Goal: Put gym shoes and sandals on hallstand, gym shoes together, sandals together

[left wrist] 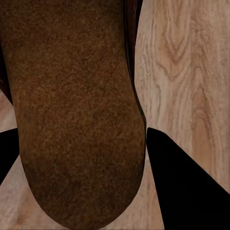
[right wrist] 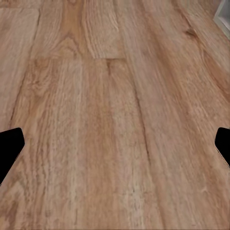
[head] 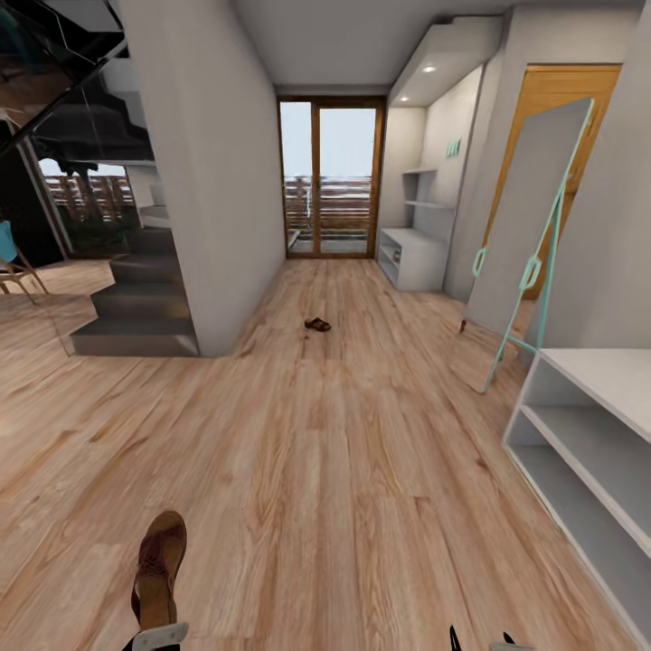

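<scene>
Head view, bottom left: brown leather open sandal with a tan footbed (head: pixel 158 565), toe pointing up the frame, its heel end at the left gripper (head: pixel 155 636), whose pale grey tip shows at the bottom edge.
Head view, bottom right: two dark fingertips of the right gripper (head: pixel 477 642) poke in at the edge, apart from each other.
Head view, centre: second small brown sandal (head: pixel 317 325) lies on the light brown wood-plank corridor floor (head: pixel 344 470), well apart from the first.
Head view, upper right: pale grey low hallstand with stepped wall shelves and teal letters (head: pixel 414 258) stands far down the corridor beside the glazed wooden door (head: pixel 330 176).
Head view, right: grey leaning mirror on a teal frame (head: pixel 524 235); below it a plain whitish open-shelf unit (head: pixel 588 434).
Head view, left: grey stairs (head: pixel 140 298).
Left wrist view: rough brown sole of the held sandal (left wrist: pixel 76 110) sits between the black fingers (left wrist: pixel 187 187), which pinch it; floor planks (left wrist: pixel 191 62) behind.
Right wrist view: black fingertips (right wrist: pixel 9 148) at both side edges, spread wide, nothing between them but floor (right wrist: pixel 115 120).
</scene>
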You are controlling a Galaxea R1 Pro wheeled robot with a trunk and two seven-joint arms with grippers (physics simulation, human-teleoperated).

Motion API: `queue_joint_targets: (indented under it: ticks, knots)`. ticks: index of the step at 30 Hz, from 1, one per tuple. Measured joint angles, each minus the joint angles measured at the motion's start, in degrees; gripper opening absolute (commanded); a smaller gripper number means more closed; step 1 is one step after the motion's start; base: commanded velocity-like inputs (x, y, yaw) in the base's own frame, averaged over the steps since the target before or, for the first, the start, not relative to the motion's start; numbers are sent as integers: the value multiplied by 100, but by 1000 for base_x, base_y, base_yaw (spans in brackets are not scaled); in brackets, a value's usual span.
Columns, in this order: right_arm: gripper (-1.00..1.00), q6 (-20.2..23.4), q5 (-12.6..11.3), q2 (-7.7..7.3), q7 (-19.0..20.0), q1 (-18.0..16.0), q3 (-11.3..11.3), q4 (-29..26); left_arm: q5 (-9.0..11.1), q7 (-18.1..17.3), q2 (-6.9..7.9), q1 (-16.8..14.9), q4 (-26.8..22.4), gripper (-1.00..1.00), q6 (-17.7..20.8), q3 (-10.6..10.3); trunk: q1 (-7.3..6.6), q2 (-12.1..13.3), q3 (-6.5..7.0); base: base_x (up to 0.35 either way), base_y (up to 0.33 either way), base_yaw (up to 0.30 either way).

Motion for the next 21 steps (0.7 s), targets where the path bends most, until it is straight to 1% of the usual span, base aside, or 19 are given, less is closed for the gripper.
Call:
queue_joint_targets:
  ticks: [21]
  knots:
    - [100,0,0,-8,-7,0,0,0,0,0,0,0,0,-100,0,-2,0,0,0,340,-77,0]
